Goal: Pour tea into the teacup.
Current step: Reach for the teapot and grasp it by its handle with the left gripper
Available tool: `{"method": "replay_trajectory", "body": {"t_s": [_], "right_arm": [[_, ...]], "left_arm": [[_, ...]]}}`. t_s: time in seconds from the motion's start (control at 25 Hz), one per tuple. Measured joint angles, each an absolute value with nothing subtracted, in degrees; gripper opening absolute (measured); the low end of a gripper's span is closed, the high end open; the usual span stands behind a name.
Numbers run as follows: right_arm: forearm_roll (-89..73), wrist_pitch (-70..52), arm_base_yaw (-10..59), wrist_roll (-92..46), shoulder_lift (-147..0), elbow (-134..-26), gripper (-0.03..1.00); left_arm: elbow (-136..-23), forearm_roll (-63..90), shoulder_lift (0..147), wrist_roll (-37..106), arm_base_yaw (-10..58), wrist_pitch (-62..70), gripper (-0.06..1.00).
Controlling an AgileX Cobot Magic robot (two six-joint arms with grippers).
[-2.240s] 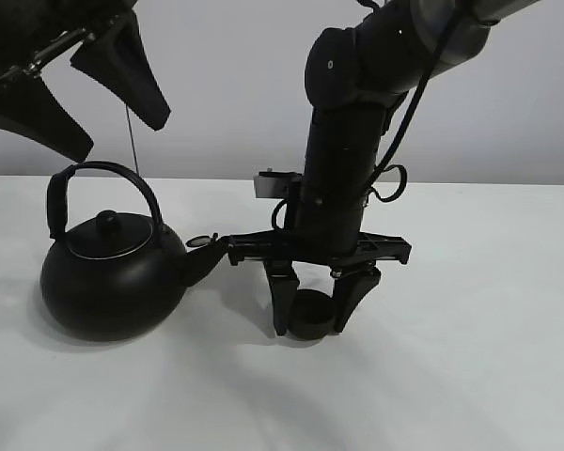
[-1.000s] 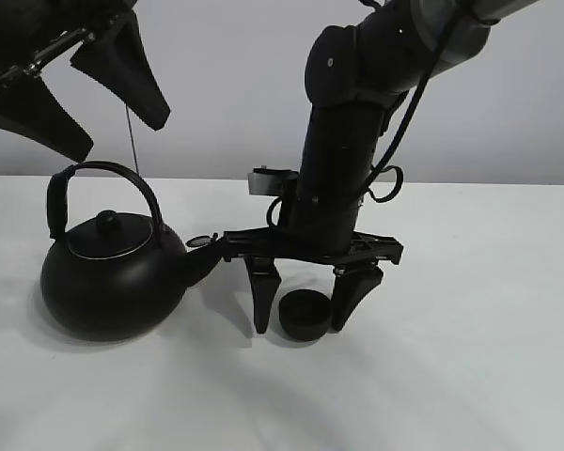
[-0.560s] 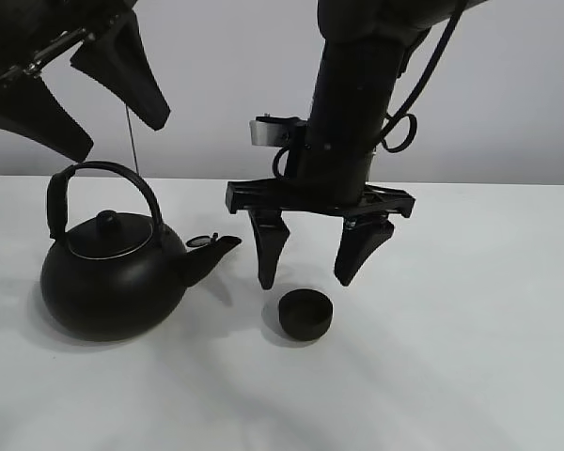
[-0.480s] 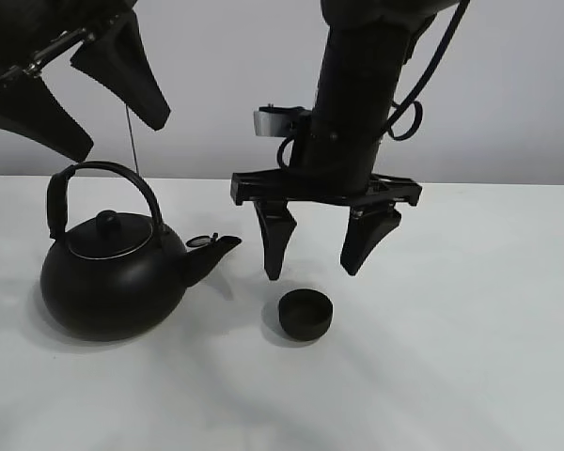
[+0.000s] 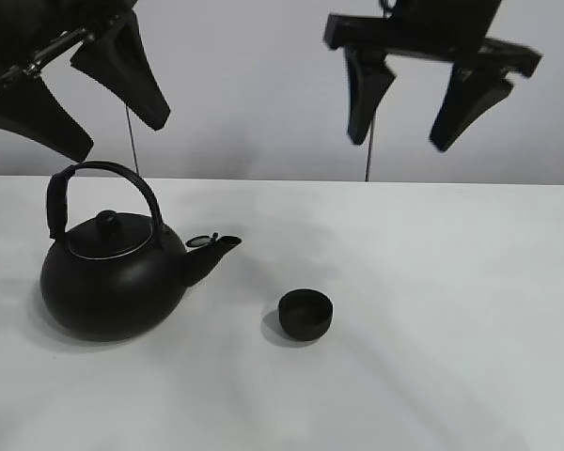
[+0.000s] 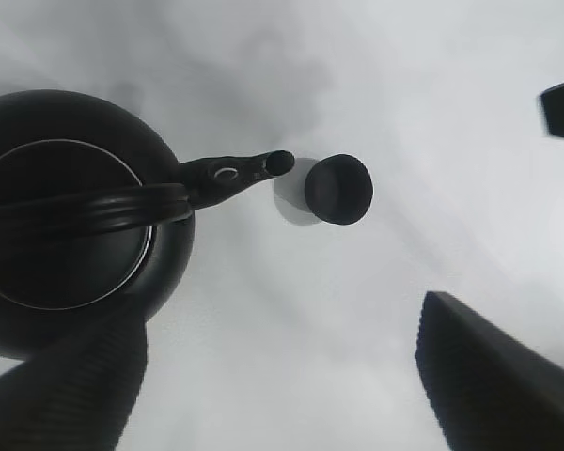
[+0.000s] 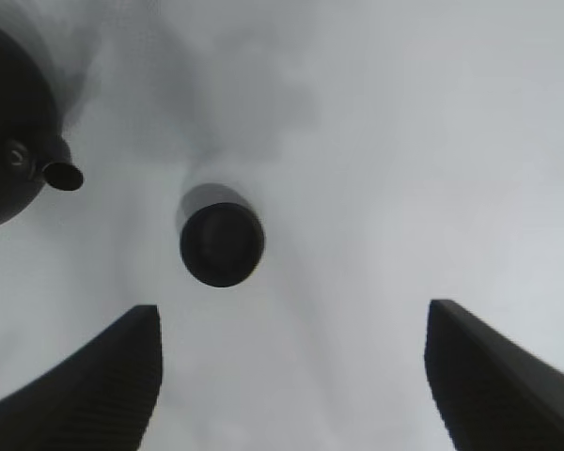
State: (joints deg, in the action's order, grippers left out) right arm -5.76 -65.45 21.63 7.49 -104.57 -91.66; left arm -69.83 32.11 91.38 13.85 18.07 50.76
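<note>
Now we note the right end effector [image 5: 399,141] has released the teacup [image 5: 305,314] and risen well clear, jaws apart, leaving it upright on the desk [image 5: 470,310] near the spout of the kettle [image 5: 113,282], so the left end effector [image 5: 117,139], also apart, may take its handle.

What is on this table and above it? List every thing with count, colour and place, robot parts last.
kettle: 1, black, upright on the table's left part, spout toward the teacup
teacup: 1, black-brown, on the table just right of the spout, apart from it
table: 1, white, under both
wall: 1, pale grey, behind the table
left tool: 1, black, open, above the kettle
right tool: 1, black, open, high above the teacup, holding nothing
</note>
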Motion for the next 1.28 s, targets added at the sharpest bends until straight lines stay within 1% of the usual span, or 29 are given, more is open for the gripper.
{"method": "replay_trajectory", "body": {"t_s": [0.4, 0.6, 0.88, 1.04, 1.28], "right_arm": [[6.8, -71.0, 14.2, 7.7, -85.5, -91.7, 0.54], [9.5, -71.7, 9.7, 6.9, -77.1, -91.7, 0.54], [11.9, -72.1, 8.8, 4.5, -65.5, -89.9, 0.54], [12.4, -72.2, 8.8, 4.5, -56.2, -81.6, 0.54], [12.4, -67.6, 8.8, 5.4, -38.2, -62.9, 0.54]], "left_arm": [[-69.8, 32.1, 91.4, 13.9, 18.1, 50.8, 0.57], [-69.8, 32.1, 91.4, 13.9, 18.1, 50.8, 0.57], [-69.8, 32.1, 91.4, 13.9, 18.1, 50.8, 0.57], [-69.8, 32.1, 91.4, 13.9, 18.1, 50.8, 0.57], [-69.8, 32.1, 91.4, 13.9, 18.1, 50.8, 0.57]]}}
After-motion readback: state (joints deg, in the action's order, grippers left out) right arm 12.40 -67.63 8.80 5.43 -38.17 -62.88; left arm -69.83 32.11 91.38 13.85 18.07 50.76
